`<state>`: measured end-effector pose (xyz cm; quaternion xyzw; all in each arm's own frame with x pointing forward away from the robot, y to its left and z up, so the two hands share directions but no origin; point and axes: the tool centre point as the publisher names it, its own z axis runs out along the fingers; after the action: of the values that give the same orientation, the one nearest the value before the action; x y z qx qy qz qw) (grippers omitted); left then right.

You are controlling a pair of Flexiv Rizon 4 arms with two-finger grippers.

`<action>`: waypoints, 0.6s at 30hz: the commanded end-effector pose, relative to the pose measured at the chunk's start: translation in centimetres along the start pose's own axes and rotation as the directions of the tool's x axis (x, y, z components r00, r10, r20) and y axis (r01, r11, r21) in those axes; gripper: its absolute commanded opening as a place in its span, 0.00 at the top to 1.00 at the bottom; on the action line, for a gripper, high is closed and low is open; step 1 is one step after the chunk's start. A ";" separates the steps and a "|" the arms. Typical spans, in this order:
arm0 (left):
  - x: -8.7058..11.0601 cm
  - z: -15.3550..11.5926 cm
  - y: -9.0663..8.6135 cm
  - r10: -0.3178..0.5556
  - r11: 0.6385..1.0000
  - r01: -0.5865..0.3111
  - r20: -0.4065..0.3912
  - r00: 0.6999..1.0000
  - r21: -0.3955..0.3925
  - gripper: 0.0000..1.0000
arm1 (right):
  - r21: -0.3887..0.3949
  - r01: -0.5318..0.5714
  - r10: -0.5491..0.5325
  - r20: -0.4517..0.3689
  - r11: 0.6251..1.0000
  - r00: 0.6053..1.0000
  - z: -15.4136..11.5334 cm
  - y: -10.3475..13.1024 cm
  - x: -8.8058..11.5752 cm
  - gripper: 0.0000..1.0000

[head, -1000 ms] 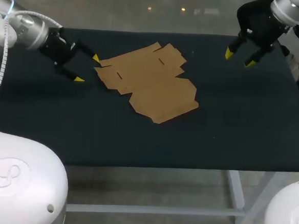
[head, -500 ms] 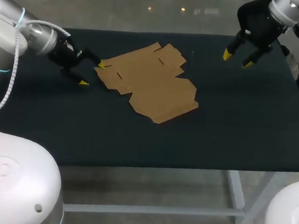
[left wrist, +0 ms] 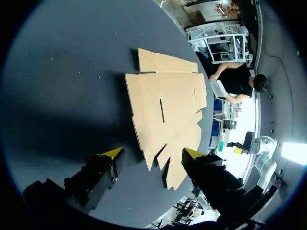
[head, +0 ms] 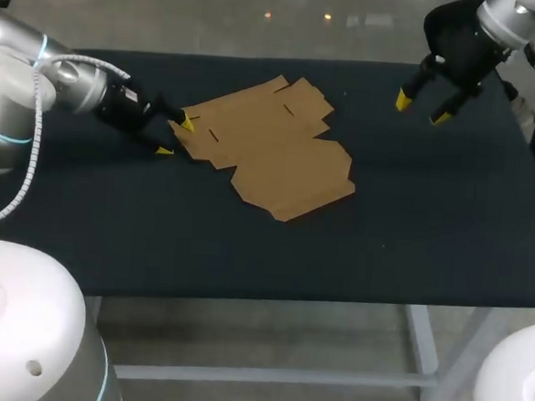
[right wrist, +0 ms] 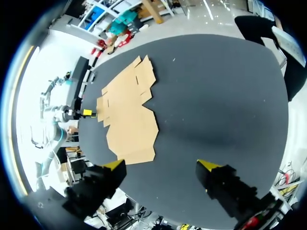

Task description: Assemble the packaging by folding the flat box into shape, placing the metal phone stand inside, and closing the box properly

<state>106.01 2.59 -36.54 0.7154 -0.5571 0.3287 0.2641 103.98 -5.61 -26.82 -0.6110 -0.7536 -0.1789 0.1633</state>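
Box (head: 271, 146) lies flat and unfolded on the dark table (head: 431, 221), left of the middle and towards the far side, with its flaps spread out. The left gripper (head: 176, 137) sits low at the box's left edge, fingers wide apart. Its far tip is at the cardboard's rim and its near tip is over bare table just left of the box. In the left wrist view the jagged flap edge lies between the fingers; whether either one touches it, I cannot tell. The right gripper (head: 421, 108) hangs above the far right of the table, fingers spread wide, holding nothing, well apart from the box.
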 end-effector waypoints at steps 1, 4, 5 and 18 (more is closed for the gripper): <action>-0.4 1.1 -1.6 -0.018 0.998 0.016 -0.031 0.999 -0.055 0.46 | 0.003 -0.001 0.001 -0.002 1.000 1.000 0.0 -0.2 -0.1 0.00; -0.4 1.4 -1.8 -0.025 0.998 0.022 -0.046 0.999 -0.065 0.55 | 0.003 -0.002 0.002 -0.003 1.000 1.000 0.0 -0.2 -0.1 0.00; -0.3 1.6 -1.8 -0.025 0.998 0.022 -0.046 0.999 -0.066 0.56 | 0.002 -0.002 0.002 -0.004 1.000 1.000 0.0 -0.2 -0.1 0.00; -0.5 2.5 -2.0 -0.051 0.996 0.047 -0.046 0.998 -0.077 0.84 | 0.004 -0.002 0.002 -0.008 1.000 1.000 -0.1 -0.4 -0.4 0.00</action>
<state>107.85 1.46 -38.23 0.7128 -0.5441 0.3200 0.3058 103.69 -5.96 -27.02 -0.6120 -0.7522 -0.1794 0.1655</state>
